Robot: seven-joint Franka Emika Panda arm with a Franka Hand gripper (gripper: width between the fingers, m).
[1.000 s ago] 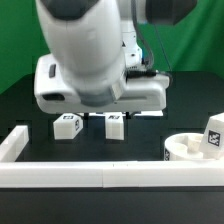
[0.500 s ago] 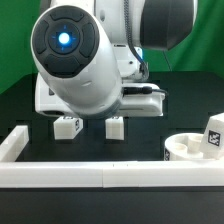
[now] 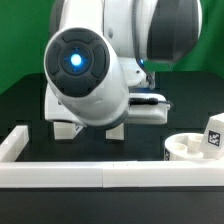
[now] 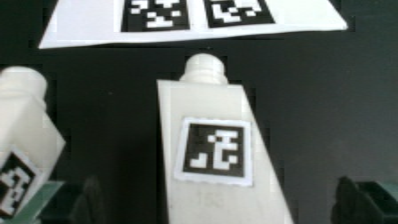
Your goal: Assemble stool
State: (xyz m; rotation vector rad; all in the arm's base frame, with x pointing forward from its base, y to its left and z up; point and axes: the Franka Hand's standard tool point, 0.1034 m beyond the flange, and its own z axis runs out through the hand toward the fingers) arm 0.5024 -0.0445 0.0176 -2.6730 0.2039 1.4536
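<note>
Between the parted fingers [image 4: 368,200] lies a white, blocky, round-tipped, tagged leg [image 4: 214,125].

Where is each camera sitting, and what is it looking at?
Exterior view: sits low by the table's edge, faces across the border rail at the arm, which partly hides the legs; seat at the exterior view's right.
Wrist view: rides on the wrist, looks down on a tagged leg between the open hand's fingertips; marker board beyond.
Both show the legs.
</note>
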